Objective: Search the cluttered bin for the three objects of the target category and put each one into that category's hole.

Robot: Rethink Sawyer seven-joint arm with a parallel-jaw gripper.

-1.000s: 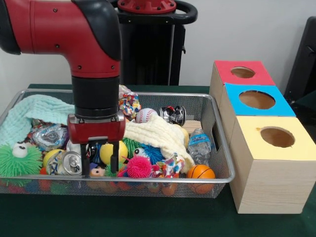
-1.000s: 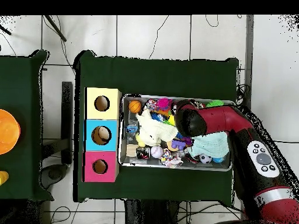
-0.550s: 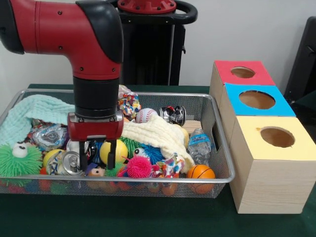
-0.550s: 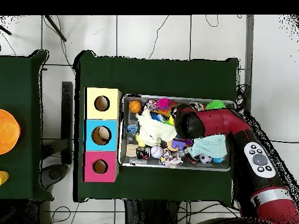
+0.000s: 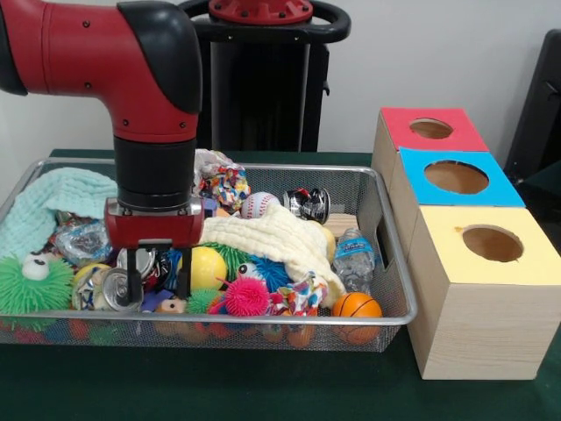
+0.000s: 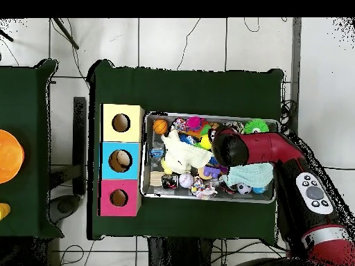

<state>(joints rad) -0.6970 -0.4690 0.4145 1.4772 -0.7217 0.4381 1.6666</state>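
Front view shows the claw [image 5: 156,274] lowered into the wire bin [image 5: 386,230] near its front rim, toward the end away from the three holed boxes [image 5: 456,180]. Its fingers stand moderately apart and hold nothing. A crushed silver can [image 5: 112,288] lies just beside one finger, a yellow ball [image 5: 203,267] just beside the other; small toys sit between. Which category is sought cannot be determined.

Plain pale wall [image 5: 421,53] behind a dark green table [image 5: 263,386]; from above, a white tiled floor [image 6: 180,45] with dark grout lines and thin loose cables [image 6: 246,41], plus a second green table [image 6: 24,208] at the left edge holding an orange round object [image 6: 8,156].
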